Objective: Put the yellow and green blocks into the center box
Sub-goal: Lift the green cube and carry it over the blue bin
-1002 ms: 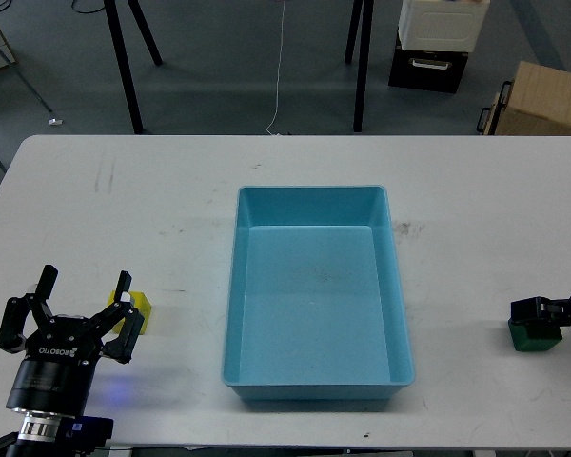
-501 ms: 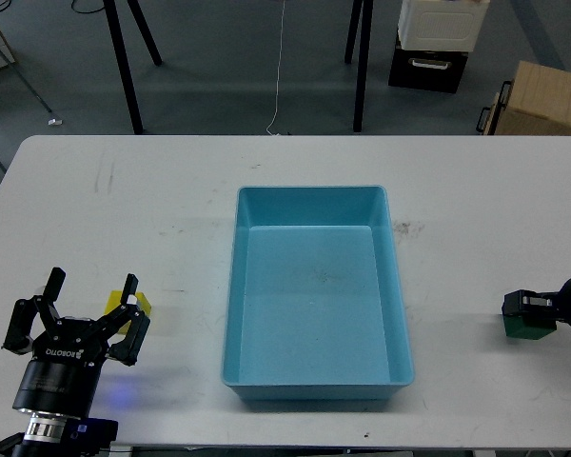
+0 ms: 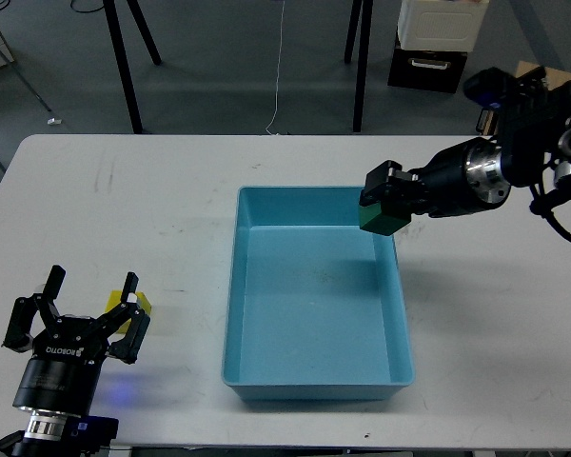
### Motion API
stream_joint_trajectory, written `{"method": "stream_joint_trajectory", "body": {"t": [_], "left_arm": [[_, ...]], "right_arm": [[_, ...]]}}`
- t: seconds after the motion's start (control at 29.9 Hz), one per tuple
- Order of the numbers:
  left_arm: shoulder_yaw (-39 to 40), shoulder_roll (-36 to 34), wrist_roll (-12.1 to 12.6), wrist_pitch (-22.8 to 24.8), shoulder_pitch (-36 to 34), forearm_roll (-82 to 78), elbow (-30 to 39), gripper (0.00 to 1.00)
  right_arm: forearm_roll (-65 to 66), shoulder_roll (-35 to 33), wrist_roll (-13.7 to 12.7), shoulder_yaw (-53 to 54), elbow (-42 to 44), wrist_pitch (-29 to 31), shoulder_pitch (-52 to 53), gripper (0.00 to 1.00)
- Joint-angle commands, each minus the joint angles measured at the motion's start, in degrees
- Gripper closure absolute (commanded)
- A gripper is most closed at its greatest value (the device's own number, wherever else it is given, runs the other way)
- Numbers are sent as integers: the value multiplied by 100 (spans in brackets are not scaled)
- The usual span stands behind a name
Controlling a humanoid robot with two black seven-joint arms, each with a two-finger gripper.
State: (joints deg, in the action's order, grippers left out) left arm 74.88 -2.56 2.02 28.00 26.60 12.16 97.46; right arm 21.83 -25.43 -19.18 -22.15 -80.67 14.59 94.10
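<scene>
The light blue box [image 3: 314,381] lies in the middle of the white table. My right gripper [image 3: 379,203] is shut on the green block [image 3: 377,218] and holds it in the air above the box's far right corner. The yellow block [image 3: 141,303] lies on the table left of the box, mostly hidden behind my left gripper. My left gripper [image 3: 80,309] is open, with its right finger just in front of the yellow block.
Black stand legs [image 3: 124,67], a cardboard box [image 3: 542,95] and a black crate [image 3: 428,67] stand on the floor beyond the table's far edge.
My right arm has lifted the green block from the table at the right and carried it up and left to the box's far right corner. The left gripper has barely moved.
</scene>
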Motion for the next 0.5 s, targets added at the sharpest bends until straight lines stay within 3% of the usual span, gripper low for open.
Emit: {"method": "stream_joint_trajectory", "body": {"t": [0.0, 0.17, 0.3, 0.47], "left_arm": [[9, 36, -18, 0, 4, 6, 1, 0], [0, 89, -18, 0, -5, -3, 1, 0], [0, 98, -18, 0, -14, -3, -34, 0], [0, 89, -9, 0, -32, -3, -87, 0]], "right_arm": [[6, 1195, -24, -97, 613, -71, 12, 99], [23, 2128, -59, -465, 1053, -71, -40, 94], [32, 2323, -68, -720, 1089, -71, -163, 85], [32, 2288, -68, -756, 1097, -97, -331, 60]]}}
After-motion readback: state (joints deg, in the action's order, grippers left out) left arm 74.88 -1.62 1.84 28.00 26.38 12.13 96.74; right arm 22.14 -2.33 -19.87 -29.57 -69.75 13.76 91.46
